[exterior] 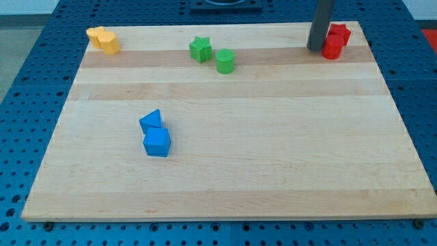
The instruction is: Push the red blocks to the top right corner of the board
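Two red blocks sit touching each other near the board's top right corner: a red cylinder in front and a red block of unclear shape behind it. My tip stands just to the left of the red cylinder, touching or almost touching it. The dark rod rises straight up out of the view's top.
The wooden board lies on a blue perforated table. A green star and a green cylinder sit at top centre. Two yellow blocks sit at the top left corner. A blue triangle and a blue cube sit left of centre.
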Available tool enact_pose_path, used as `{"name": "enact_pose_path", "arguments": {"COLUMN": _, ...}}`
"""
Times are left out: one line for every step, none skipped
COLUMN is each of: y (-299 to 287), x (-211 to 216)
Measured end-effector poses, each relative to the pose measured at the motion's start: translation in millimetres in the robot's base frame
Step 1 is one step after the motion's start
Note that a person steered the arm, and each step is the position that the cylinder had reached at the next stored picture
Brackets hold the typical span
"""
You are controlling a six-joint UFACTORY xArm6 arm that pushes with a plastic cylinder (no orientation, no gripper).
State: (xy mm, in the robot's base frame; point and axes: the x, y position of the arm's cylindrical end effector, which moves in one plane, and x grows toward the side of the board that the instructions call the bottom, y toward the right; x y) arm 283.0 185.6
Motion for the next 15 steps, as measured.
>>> {"name": "enact_pose_path", "arguments": {"y": 0.3, "x": 13.1}}
{"name": "enact_pose_path", "arguments": {"y": 0.0, "x": 16.1}}
{"name": "enact_pose_path", "arguments": {"y": -4.3, "x": 21.9}}
{"name": "enact_pose_path", "arguments": {"y": 1.7, "x": 33.1}}
{"name": "enact_pose_path", "arguments": {"y": 14.1, "x": 43.2}}
{"name": "enact_pose_path", "arguments": {"y": 20.6, "x": 47.5}}
{"name": "enact_pose_path", "arguments": {"y": 20.6, "x": 41.1}}
{"name": "enact_pose_path", "arguments": {"y": 18.2, "x": 27.3}}
{"name": "enact_pose_path", "arguments": {"y": 16.6, "x": 7.6}}
{"name": "enact_pose_path", "arguments": {"y": 16.6, "x": -8.5}}
{"name": "enact_pose_path", "arguments": {"y": 16.6, "x": -13.6}}
{"name": "enact_pose_path", "arguments": {"y": 16.1, "x": -11.8}}
{"name": "enact_pose_path", "arguments": {"y": 13.4, "x": 7.2}}
{"name": "enact_pose_path", "arguments": {"y": 9.6, "x": 32.6}}
{"name": "enact_pose_path", "arguments": {"y": 7.1, "x": 61.4}}
